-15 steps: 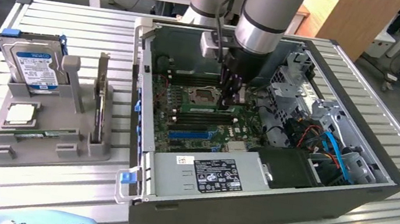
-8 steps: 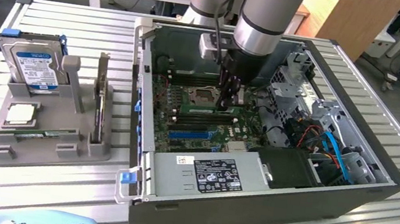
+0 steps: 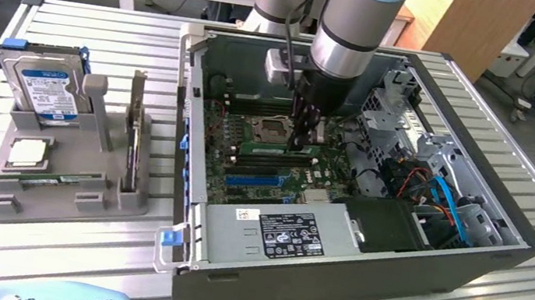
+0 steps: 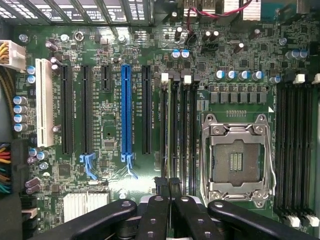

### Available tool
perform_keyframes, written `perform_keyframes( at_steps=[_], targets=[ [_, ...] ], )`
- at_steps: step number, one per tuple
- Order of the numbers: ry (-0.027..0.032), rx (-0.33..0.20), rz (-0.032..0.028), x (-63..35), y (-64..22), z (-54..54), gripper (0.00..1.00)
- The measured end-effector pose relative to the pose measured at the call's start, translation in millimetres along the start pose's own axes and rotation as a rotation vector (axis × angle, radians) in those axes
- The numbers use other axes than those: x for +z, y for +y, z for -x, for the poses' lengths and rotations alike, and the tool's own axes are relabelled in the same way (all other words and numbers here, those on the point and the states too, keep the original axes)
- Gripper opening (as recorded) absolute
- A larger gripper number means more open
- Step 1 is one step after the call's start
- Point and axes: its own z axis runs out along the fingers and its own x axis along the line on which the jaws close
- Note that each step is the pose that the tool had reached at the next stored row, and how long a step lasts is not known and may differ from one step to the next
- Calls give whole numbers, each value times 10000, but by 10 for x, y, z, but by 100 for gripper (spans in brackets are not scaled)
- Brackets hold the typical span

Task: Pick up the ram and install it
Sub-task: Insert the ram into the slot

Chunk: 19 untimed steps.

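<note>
Well, ram install step: gripper pinched shut over DIMM slots, CPU socket's 4 o'clock; seating needs square alignment.

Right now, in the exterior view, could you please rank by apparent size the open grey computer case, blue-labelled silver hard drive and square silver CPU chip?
Largest: computer case.
Then: hard drive.
Smallest: CPU chip.

Exterior high oblique, wrist close; both see motherboard
</note>
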Motion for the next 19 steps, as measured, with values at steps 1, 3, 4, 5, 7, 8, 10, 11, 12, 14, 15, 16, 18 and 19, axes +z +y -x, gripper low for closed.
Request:
perform_keyframes(
  at_steps=[1,3,4,5,7,8,10,11,12,14,15,16,18,19],
  targets=[
    [4,0,1,2,0,-1,12],
    [3,0,1,3,0,-1,12],
    [2,0,0,3,0,0,12],
    [2,1,1,3,0,0,12],
    [-3,0,-2,5,-3,-5,12],
    [-1,0,-1,4,-3,-12,12],
    [1,0,1,3,-5,-25,12],
    [0,1,0,3,-4,-28,12],
    [1,2,0,5,-4,-28,12],
    [1,1,0,18,-5,-29,12],
    [3,0,1,20,-5,-30,12],
    [4,0,2,22,-5,-30,12],
    [4,0,1,23,-5,-29,12],
    [2,0,0,24,-5,-29,12]
  ],
)
